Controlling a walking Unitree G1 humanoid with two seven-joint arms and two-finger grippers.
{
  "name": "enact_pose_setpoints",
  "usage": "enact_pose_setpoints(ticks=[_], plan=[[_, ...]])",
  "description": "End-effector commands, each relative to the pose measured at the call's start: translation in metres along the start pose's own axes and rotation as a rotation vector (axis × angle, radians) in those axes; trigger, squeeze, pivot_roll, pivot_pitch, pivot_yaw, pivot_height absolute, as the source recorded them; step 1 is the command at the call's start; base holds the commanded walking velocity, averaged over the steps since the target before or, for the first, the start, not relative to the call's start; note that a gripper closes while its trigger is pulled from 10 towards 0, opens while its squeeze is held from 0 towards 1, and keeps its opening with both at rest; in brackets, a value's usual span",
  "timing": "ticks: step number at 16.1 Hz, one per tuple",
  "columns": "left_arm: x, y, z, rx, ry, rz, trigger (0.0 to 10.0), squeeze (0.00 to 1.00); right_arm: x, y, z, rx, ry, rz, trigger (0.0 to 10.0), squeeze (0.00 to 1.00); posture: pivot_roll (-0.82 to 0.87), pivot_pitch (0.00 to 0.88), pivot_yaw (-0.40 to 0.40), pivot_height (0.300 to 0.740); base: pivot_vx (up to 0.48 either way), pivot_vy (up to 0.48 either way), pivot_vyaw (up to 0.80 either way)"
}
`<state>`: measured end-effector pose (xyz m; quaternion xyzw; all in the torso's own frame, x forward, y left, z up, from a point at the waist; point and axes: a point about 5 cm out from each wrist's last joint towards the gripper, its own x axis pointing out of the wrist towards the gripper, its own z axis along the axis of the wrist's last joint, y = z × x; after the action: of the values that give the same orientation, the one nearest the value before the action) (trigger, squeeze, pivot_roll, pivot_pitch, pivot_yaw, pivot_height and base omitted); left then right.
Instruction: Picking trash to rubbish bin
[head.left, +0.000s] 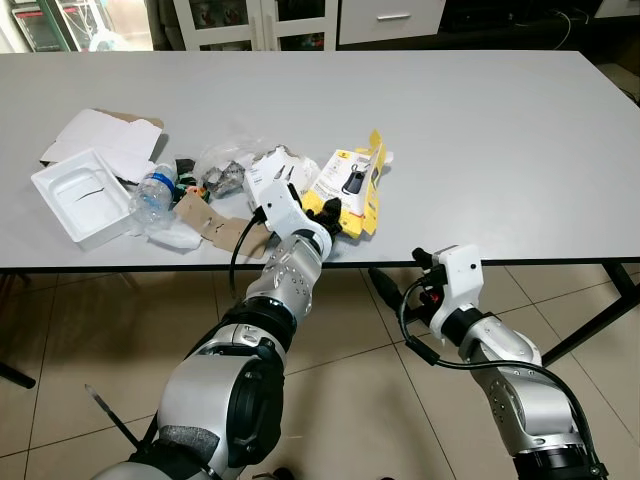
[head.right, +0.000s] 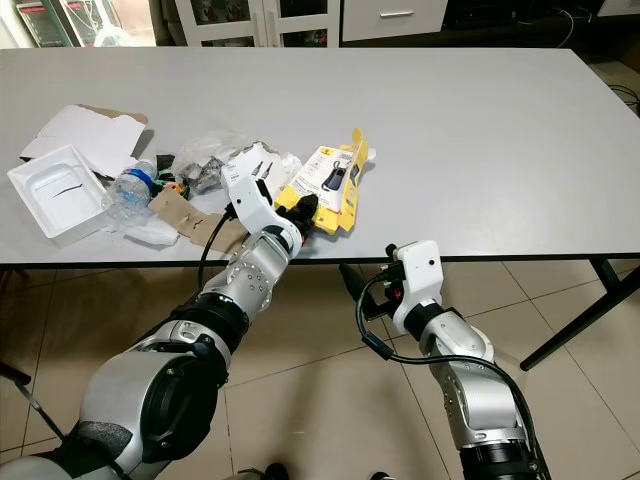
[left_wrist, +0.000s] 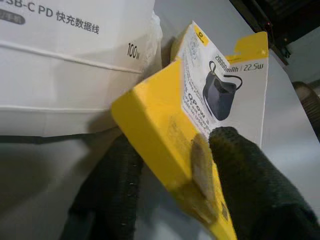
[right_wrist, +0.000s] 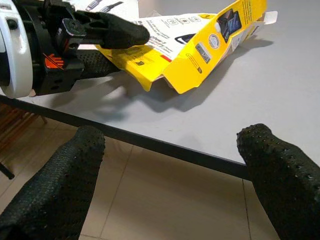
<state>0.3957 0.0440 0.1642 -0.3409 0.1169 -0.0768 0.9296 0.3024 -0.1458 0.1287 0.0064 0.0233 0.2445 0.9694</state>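
The left arm's silver shoulder and elbow fill the near foreground of the head views, and at its far end the left gripper (head.left: 330, 215) is open around the near edge of the flattened yellow-and-white cardboard package (head.left: 350, 185), one black finger (left_wrist: 250, 185) on top of the card and the other beneath it. The package lies on the grey table (head.left: 480, 130) near its front edge, beside a white printed carton (left_wrist: 70, 65).

To do this step well, the grip should probably close firmly on that thin edge before the arm lifts straight up, so the card does not drag the neighbouring litter off the table; the hold may be shallow, so a slow lift seems wise. No rubbish bin can be seen in these pictures, so the robot will likely have to turn or walk to find one.

The right gripper (right_wrist: 170, 175) is just out past the table edge with its fingers spread wide, holding nothing.

As for containers, a white moulded plastic tray (head.left: 82, 195) sits at the left end of the pile and looks empty. Just beside it lies a crushed clear plastic bottle with a blue cap (head.left: 155, 190), on its side; whether any liquid remains is too hard to tell.
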Motion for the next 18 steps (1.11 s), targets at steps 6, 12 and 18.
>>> enact_pose_setpoints(ticks=[6,12,18], plan=[[0.0005,-0.0098,-0.0035,0.003,0.005,-0.025,0.0,0.00,0.0003,-0.0001,0.0007,0.007,-0.002,-0.006,10.0,0.00,-0.12,0.162,0.050,0.740,0.000,0.000,0.00],[-0.0007,-0.0057,-0.0082,0.013,0.011,-0.020,0.0,0.00,0.0024,0.0016,0.0009,0.009,-0.005,0.001,10.0,0.00,-0.11,0.157,0.052,0.740,0.000,0.000,0.00],[-0.0015,-0.0058,-0.0121,0.021,0.017,-0.031,0.0,0.00,0.0034,0.0025,0.0006,0.012,-0.008,0.002,10.0,0.00,-0.11,0.145,0.055,0.740,0.000,0.000,0.00]])
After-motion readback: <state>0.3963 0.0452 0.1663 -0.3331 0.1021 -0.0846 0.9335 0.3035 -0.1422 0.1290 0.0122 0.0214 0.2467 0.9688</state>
